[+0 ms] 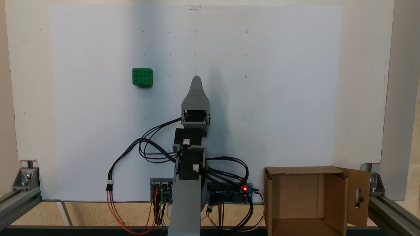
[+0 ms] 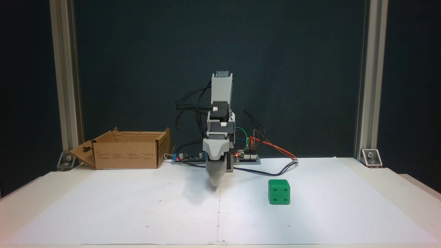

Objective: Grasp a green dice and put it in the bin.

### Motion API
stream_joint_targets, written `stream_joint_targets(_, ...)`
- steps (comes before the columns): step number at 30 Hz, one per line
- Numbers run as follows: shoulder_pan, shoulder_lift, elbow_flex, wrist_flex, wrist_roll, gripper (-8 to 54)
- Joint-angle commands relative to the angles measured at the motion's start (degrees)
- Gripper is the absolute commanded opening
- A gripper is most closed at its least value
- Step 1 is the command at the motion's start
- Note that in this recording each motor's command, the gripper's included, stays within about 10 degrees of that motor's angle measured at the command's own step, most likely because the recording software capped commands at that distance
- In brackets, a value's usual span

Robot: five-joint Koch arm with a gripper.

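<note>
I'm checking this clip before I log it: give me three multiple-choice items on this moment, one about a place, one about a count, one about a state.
1. In the fixed view from above, where does the green dice lie relative to the claw?
A. To its left, apart from it
B. Between its fingers
C. Inside the bin

2. How many pips show on the dice's top face in that view?
A. Two
B. Four
C. Six

3. What is in the bin?
A. The dice
B. Nothing visible
C. A cable

Answers:
1. A: bare white paper separates the dice from the claw tip.
2. C: two columns of three pips show.
3. B: the visible part of the inside shows only bare cardboard, and the dice sits out on the paper.
</note>
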Motion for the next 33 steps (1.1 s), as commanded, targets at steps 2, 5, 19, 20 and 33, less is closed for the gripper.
stream_joint_targets(2,-0.1,6.0,-8.3,12.9,1.6,43.1)
stream_joint_targets(5,-0.4,6.0,-11.0,22.1,3.0,43.1)
stream_joint_targets(19,-8.3,-5.1,-36.7,59.3,15.2,43.2)
stream_joint_targets(20,-8.5,-7.0,-39.3,61.0,16.3,43.2)
stream_joint_targets(33,-19.5,-22.4,-67.3,77.6,29.7,43.6)
